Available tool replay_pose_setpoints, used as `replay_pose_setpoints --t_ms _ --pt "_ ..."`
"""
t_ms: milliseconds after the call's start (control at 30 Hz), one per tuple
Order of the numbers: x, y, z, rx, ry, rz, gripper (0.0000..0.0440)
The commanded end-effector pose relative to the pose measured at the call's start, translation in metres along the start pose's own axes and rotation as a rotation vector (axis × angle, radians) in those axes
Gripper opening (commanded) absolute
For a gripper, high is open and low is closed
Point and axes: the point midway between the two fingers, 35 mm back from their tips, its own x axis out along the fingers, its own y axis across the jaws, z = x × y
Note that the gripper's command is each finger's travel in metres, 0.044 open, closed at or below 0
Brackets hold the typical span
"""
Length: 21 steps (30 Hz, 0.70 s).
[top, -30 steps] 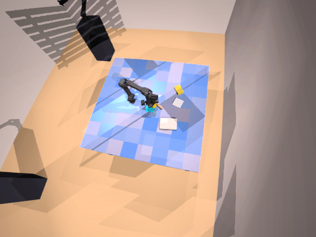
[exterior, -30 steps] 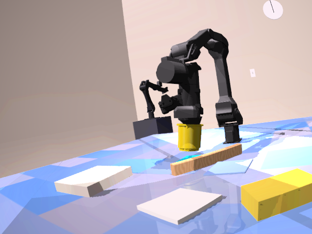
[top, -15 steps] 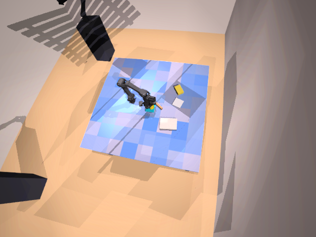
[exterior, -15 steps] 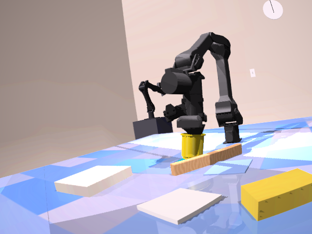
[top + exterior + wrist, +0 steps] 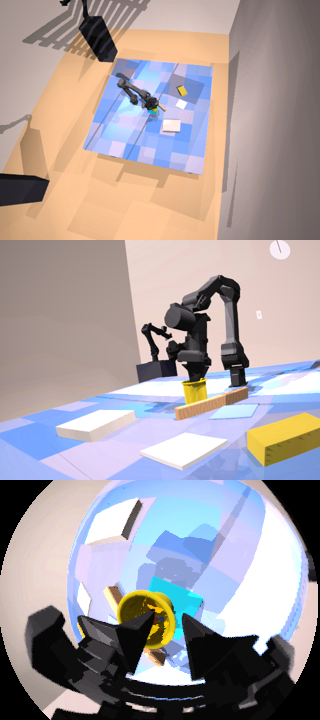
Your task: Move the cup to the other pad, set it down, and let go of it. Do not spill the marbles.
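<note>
The yellow cup stands about upright at the cyan pad, its base at least partly over it; the exact contact is hidden. A few small red and blue marbles show inside the cup. My gripper is partly open, fingertips apart, one inside the cup's mouth and one outside its wall, with a gap beside the rim. The light blue pad lies bare beyond the wooden bar.
The wooden bar stands close beside the cup, between the two pads. A thick white block, a thin white tile and a yellow block lie farther out.
</note>
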Motion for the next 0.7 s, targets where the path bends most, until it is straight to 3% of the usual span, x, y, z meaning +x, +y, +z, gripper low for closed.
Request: replay_pose_setpoints --t_ms 0,667 --pt "-0.002 -0.003 -0.002 0.0 0.005 0.023 0.0197" --pt "-0.045 -0.004 0.007 0.045 -0.041 0.162 0.0308"
